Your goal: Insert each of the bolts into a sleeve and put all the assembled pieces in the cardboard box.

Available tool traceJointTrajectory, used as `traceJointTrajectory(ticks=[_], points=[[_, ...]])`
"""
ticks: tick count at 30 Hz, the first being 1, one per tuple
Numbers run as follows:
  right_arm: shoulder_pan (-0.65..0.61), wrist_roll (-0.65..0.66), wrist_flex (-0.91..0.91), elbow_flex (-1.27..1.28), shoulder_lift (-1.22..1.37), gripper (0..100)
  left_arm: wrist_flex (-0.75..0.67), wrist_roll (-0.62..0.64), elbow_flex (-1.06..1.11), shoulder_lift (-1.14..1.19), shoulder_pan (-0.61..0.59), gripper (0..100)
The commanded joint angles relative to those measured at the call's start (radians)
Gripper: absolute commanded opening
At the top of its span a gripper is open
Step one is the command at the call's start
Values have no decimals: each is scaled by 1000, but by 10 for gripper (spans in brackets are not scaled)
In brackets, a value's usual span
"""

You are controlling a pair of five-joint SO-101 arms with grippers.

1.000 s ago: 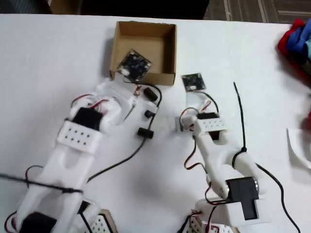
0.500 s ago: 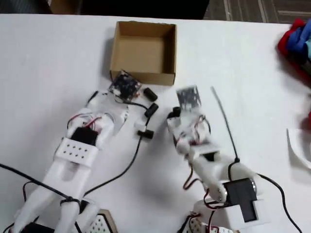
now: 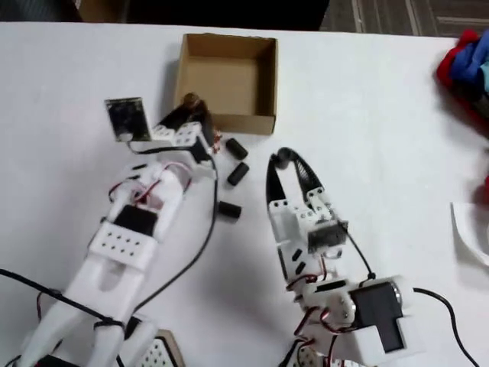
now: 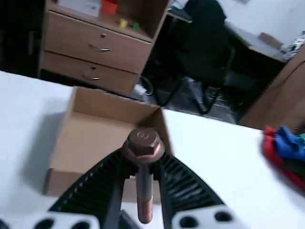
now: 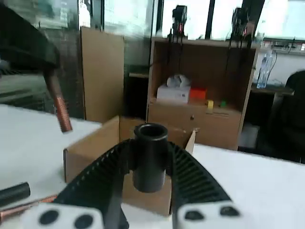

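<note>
Left end effector (image 4: pixel 144 161): closed on a copper bolt (image 4: pixel 144 191), pinched just under the hex head, shank hanging free below. Probably held this way to leave the threaded end clear for entering a bore. Left of centre in the high view, just beside the near left corner of the cardboard box (image 3: pixel 225 122).

Right end effector (image 5: pixel 150 151): clamped around the middle of a black sleeve (image 5: pixel 150 162), upright, open mouth on top and unobstructed. Seemingly offered as the socket for that bolt. Near the middle of the high view, well apart from the bolt and not yet lined up with it.

Farther out, on the table (image 3: pixel 382 115) between the two arms: three loose sleeves (image 3: pixel 238 174) lying on their sides, below the box in the frame. Beside them, a loose bolt (image 5: pixel 28 206) lying flat.

Box floor bare in the high view, so judged early in the task: mating of the first pair yet to be done.
</note>
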Motion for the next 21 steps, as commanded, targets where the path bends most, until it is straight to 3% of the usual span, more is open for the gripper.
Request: traceJointTrajectory(ticks=[1, 6, 9, 16, 21], points=[[5, -3, -76, -6, -35, 20, -31, 21, -156, 95, 71, 26], [12, -5, 30, -61, -33, 20, -11, 21, -358, 198, 91, 26], [8, -6, 93, -66, -33, 20, 98, 17, -441, 186, 138, 26], [18, -6, 220, -112, -33, 20, 206, -265, -453, 189, 285, 26], [61, -91, 222, -130, -33, 20, 196, -344, -404, 190, 319, 26]])
